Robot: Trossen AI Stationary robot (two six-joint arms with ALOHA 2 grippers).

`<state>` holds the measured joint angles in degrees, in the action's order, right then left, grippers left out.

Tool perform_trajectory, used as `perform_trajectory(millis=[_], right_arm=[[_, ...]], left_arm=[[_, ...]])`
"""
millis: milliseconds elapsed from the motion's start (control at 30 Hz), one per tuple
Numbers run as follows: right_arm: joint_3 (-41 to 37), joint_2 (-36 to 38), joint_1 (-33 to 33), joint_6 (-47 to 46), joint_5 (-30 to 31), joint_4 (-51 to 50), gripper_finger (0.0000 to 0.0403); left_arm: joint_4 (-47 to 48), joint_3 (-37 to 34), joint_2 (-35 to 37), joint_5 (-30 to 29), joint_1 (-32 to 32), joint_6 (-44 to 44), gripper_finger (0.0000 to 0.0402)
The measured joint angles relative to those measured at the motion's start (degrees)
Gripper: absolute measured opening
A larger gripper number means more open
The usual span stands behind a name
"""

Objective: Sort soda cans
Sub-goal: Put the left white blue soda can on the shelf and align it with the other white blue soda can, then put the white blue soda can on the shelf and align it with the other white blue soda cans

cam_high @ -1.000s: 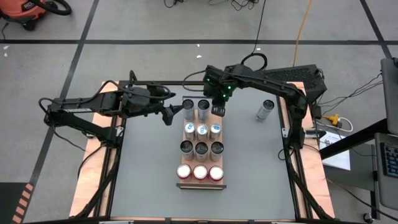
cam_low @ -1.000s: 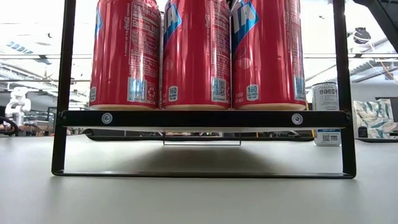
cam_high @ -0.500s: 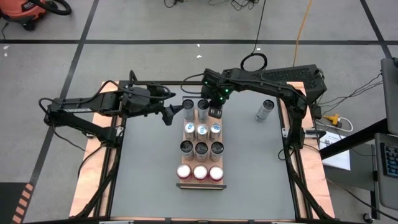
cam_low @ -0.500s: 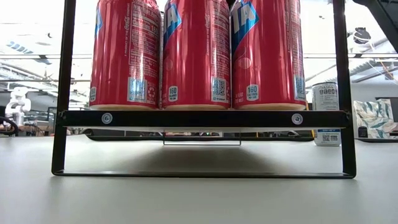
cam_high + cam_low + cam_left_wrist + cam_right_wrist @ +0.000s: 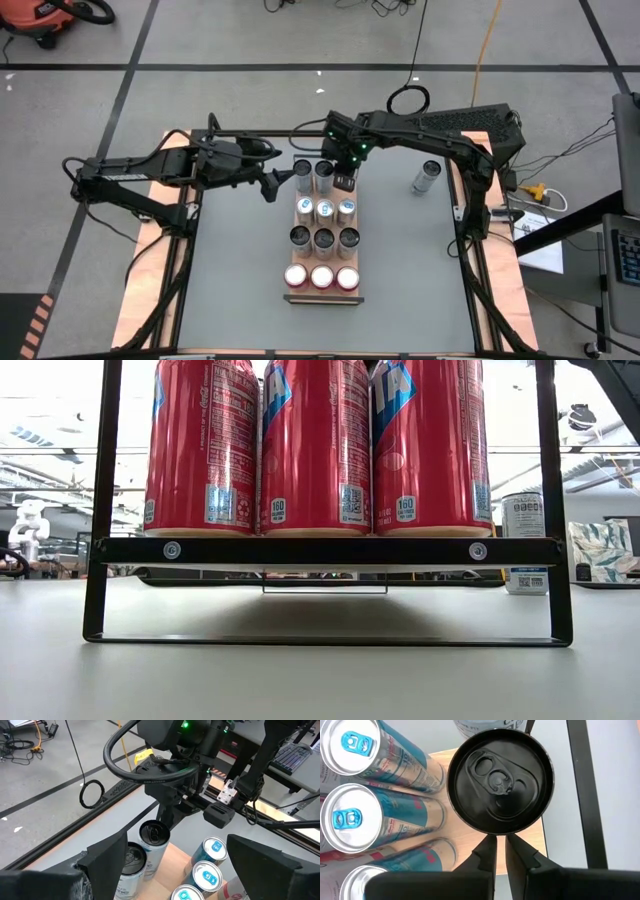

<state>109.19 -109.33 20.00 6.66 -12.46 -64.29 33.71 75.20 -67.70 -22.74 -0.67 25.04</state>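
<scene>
From the left of the high view, the left gripper (image 5: pixel 268 185) hangs over the table's far-left part, its two fingers spread wide with nothing between them, pointing at the far end of the wooden rack (image 5: pixel 322 296). Just beside it stand two silver-grey cans (image 5: pixel 302 172) with dark tops, side by side in the rack's far row; the third place of that row, on the right, has no can. Nearer in the rack come a row of three slim blue cans (image 5: pixel 325 209) with pale tops, a row of three more dark-topped silver-grey cans (image 5: pixel 324 239), and, at the near edge, three red cans (image 5: pixel 321 277) with silver tops, which fill the low view behind the rack's black frame (image 5: pixel 325 550). The right gripper (image 5: pixel 345 181) hovers just right of the second far-row can, its fingers (image 5: pixel 487 851) pressed together and holding nothing, their tips beside that can's dark lid (image 5: pixel 500 779). Well apart, near the table's far-right edge, a lone silver-grey can (image 5: pixel 427 176) stands on the grey tabletop (image 5: pixel 410 270).
</scene>
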Motion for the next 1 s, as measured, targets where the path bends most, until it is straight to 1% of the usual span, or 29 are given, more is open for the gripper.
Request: perform_trajectory(millis=[233,367,533,700,867,1000], right_arm=[[0.0,0.0,-0.2,0.0,0.3,-0.1,0.0011],[0.0,1.4,0.3,-0.2,0.5,-3.5,0.0011],[0.0,5.2,1.3,0.1,0.7,-9.1,0.0011],[0.0,10.6,2.6,0.8,0.8,-14.9,0.0012],[0.0,15.0,5.5,2.6,6.8,-20.9,0.0022],[-1.9,18.9,9.7,4.3,6.7,-22.2,0.0036]], left_arm=[[-0.1,0.0,0.0,0.0,0.0,0.0,0.0342],[-0.1,0.0,0.0,0.0,0.0,0.1,0.0342],[-0.1,0.0,0.0,0.0,0.0,0.1,0.0342],[-0.2,0.0,0.0,0.0,0.0,-0.1,0.0342],[-0.2,0.0,0.0,0.0,0.0,-0.4,0.0342],[-0.2,0.0,0.0,0.0,0.0,-0.4,0.0342]])
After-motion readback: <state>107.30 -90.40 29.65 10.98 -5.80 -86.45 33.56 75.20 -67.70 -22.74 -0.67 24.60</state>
